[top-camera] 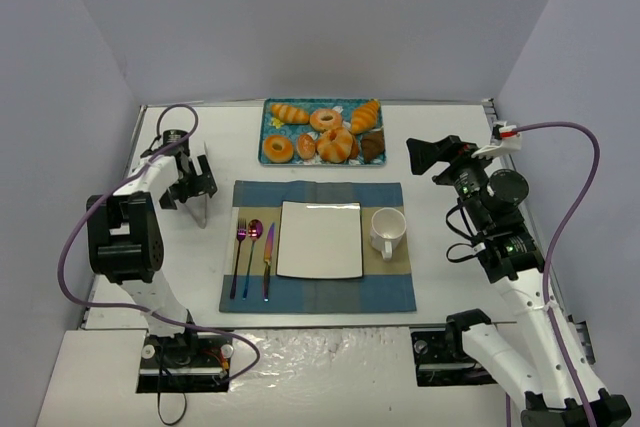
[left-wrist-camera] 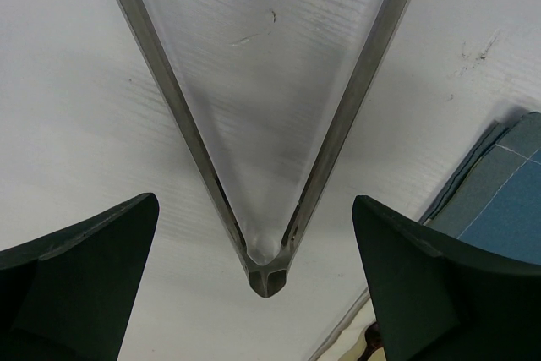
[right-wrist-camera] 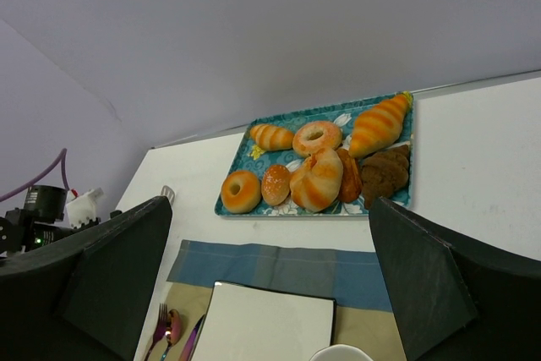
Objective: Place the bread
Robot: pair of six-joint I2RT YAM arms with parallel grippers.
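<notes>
Currently: bread on the tray, both sets of fingers wide

I see the bread (right-wrist-camera: 275,184) lying in the blue patterned tray (right-wrist-camera: 250,156). It is in the tray's near row, second from its left end, between a ring donut (right-wrist-camera: 241,191) and a ridged bun (right-wrist-camera: 317,179). My right gripper (top-camera: 422,157) hangs to the right of the tray, raised above the bench (top-camera: 440,117). Its fingers (right-wrist-camera: 110,268) are spread wide with nothing between them. My left gripper (top-camera: 190,187) sits left of the tray, close over the bench, fingers also wide. Metal tongs (left-wrist-camera: 269,276) lie between them, and as far as I can see neither finger touches the tongs.
</notes>
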